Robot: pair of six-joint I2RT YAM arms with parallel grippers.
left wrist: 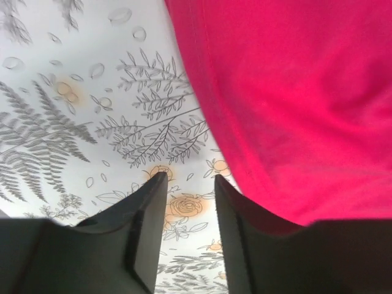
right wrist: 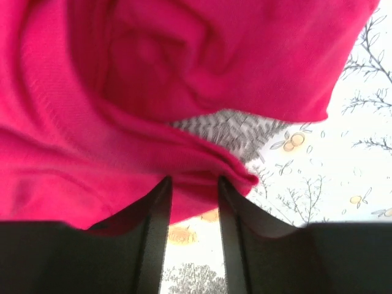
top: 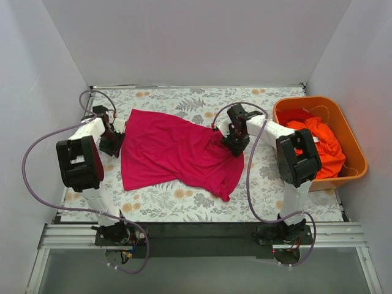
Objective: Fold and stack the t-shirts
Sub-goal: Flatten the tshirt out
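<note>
Zero shirts folded or stacked, by my judgement.

Top view: magenta shirt (top: pixel 171 153) lies rumpled and unfolded mid-table (top: pixel 184 205). Orange shirts (top: pixel 321 147) are heaped in the tub (top: pixel 288 104) at 3 o'clock. Left gripper (top: pixel 112 144) sits at the magenta shirt's 9 o'clock edge, right gripper (top: pixel 234 147) at its 3 o'clock edge.

Left wrist: jaws spread, nothing between; hem just beside, at 1 o'clock.

Right wrist: jaws spread, a cloth fold at the tips toward 12 o'clock, not clamped.

Remaining: flatten, fold, stack every shirt.
</note>
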